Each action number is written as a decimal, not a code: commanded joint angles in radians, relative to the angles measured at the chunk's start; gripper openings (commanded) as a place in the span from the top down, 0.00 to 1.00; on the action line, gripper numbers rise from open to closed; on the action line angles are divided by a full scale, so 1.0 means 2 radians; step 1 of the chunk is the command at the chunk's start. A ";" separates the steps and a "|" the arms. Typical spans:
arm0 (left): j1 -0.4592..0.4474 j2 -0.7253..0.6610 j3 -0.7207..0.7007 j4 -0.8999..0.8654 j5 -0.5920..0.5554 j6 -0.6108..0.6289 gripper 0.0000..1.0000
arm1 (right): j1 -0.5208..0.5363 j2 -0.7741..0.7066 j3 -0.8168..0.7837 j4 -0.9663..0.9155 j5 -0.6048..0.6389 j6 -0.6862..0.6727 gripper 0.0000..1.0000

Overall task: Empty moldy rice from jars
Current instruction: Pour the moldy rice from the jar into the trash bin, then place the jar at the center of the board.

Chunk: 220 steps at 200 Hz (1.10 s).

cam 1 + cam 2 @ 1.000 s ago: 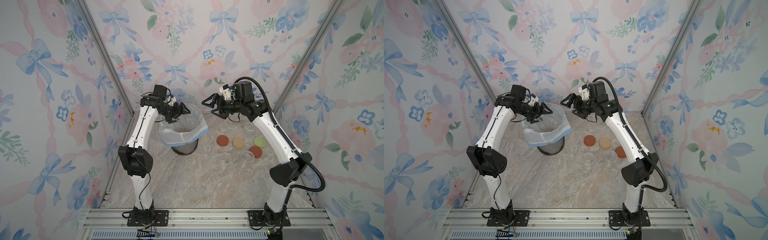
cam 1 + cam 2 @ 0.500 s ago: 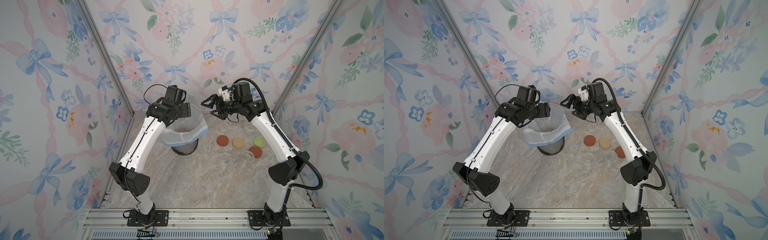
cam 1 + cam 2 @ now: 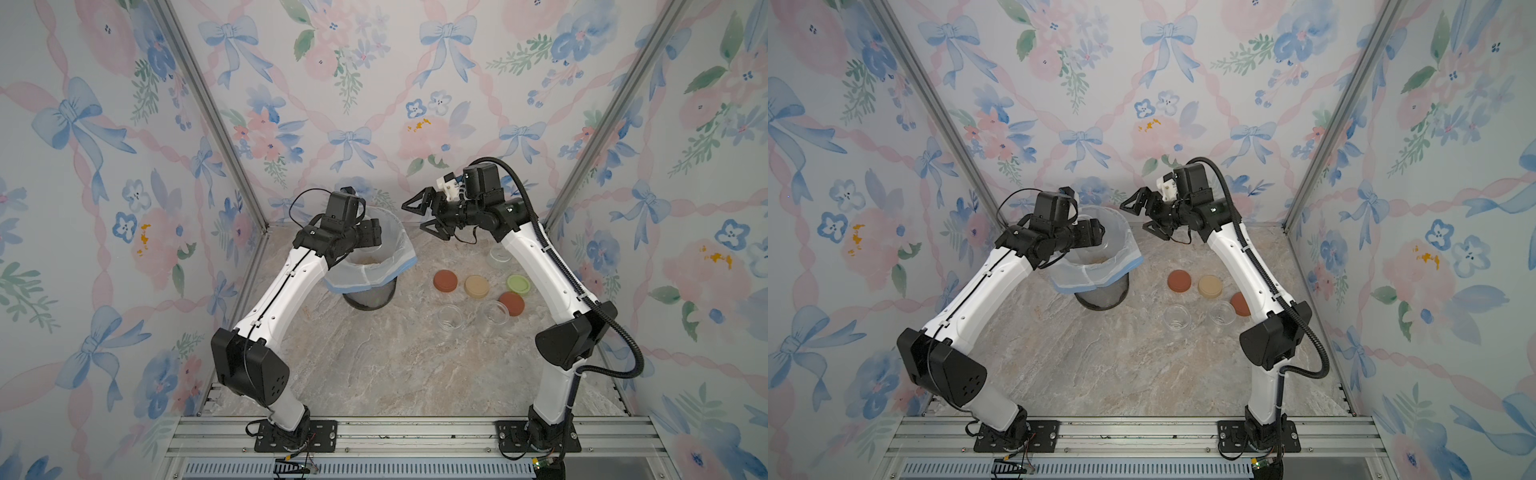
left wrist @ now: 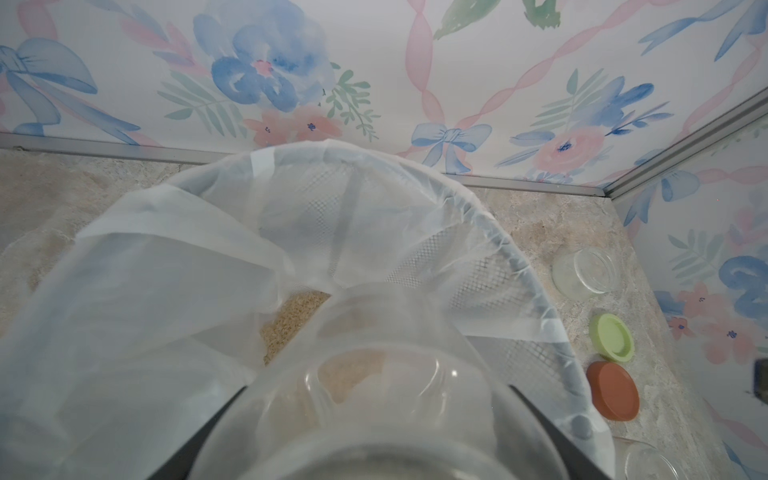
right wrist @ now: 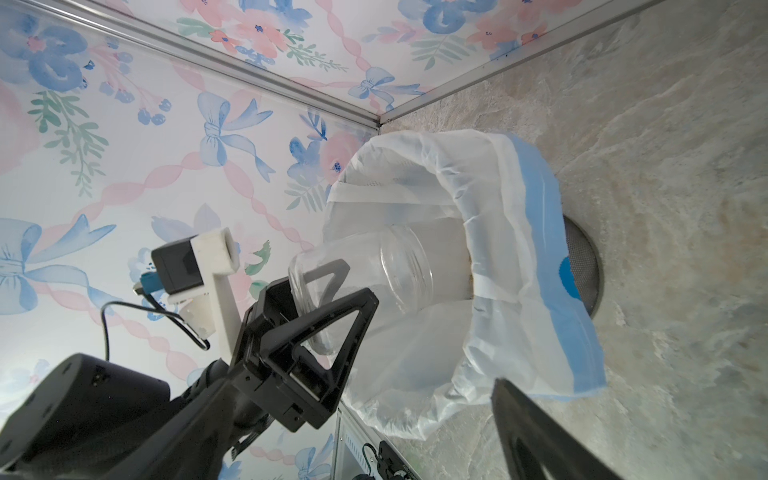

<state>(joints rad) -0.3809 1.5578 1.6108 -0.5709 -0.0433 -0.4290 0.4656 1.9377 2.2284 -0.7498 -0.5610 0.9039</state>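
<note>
Over the bin [image 3: 370,296], jar [image 5: 407,274] tilted in left gripper [image 5: 359,282] — rice [image 4: 291,320] below

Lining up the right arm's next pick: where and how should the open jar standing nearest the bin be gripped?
Grip the jar across its round wall just under the rim, coming straight down: it stands upright, mouth open, and a second jar and a red lid sit close by.

Left hand [image 3: 1094,232] holds a jar [image 3: 1100,248] over the bin [image 3: 1102,296]; right hand [image 3: 1132,215] hangs open just right of it, with lids [image 3: 1180,281] and empty jars [image 3: 1177,318] farther right on the table [image 3: 1100,365].
</note>
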 commanded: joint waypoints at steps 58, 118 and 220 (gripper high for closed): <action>0.001 -0.124 -0.150 0.298 0.035 0.068 1.00 | 0.028 0.007 0.014 0.003 -0.017 0.118 0.03; -0.031 -0.232 -0.349 0.589 0.007 0.113 1.00 | 0.053 -0.003 -0.007 0.083 -0.041 0.212 0.03; -0.034 -0.217 -0.361 0.634 0.005 0.118 1.00 | 0.081 0.024 0.002 0.146 -0.054 0.273 0.03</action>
<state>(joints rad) -0.4458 1.1221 0.8730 0.5682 -0.0212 -0.2092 0.6037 1.9503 2.2116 -0.5385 -0.6395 1.3918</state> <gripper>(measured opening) 0.854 0.974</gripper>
